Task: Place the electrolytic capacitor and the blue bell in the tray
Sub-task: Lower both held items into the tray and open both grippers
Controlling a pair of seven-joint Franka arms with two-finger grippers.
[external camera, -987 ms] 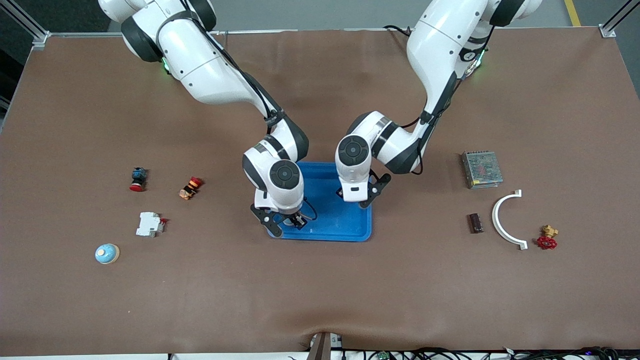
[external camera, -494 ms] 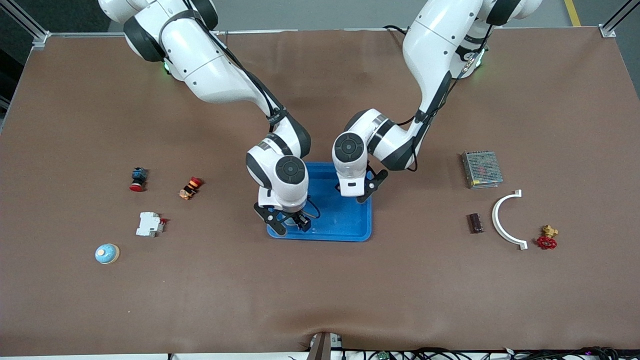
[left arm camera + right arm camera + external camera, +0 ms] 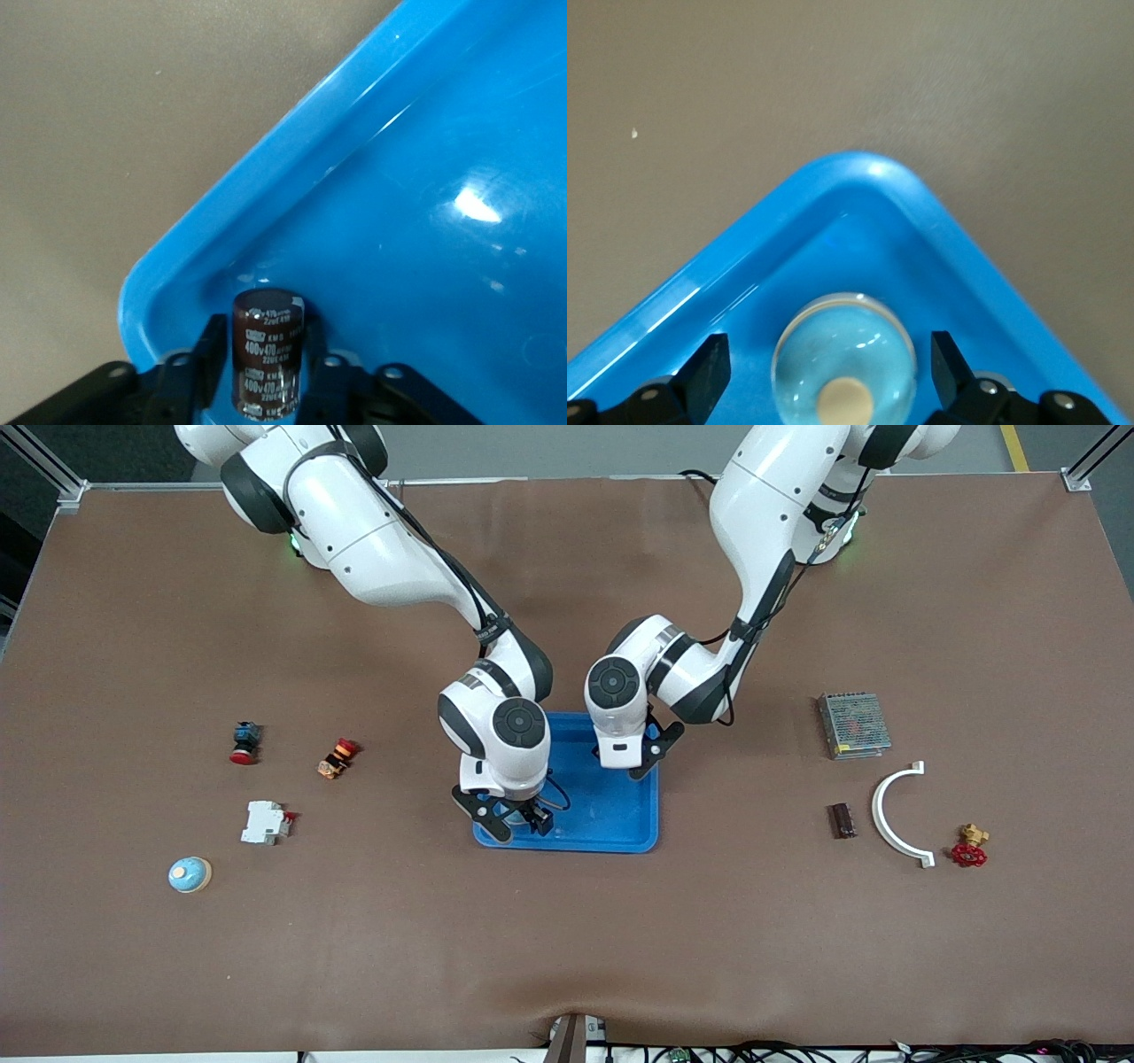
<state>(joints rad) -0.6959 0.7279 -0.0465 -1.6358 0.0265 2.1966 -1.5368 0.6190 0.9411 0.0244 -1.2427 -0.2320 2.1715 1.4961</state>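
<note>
Brown matting covers the whole table [image 3: 567,957], with grey floor showing at the upper edge of the front view. The tray [image 3: 611,815] lies in the middle of that view, and both grippers are over it.

The right gripper [image 3: 514,822] is low over the tray corner that is nearest the front camera, toward the right arm's end. Its fingers stand wide apart, one on each side of the bell [image 3: 844,363], and touch nothing. The bell sits dome up on the tray floor, close to that rounded corner. I judge it is already placed.

The left gripper [image 3: 631,766] is over the tray edge toward the left arm's end. Its fingers [image 3: 211,354] are opening on both sides of the capacitor [image 3: 267,354] and leave it upright, close to a corner, probably so that it stands and does not roll. Whether its base touches the floor I cannot tell.

A second bell [image 3: 190,874] and a second capacitor [image 3: 842,820] lie on the mat, low in the front view at opposite ends.
</note>
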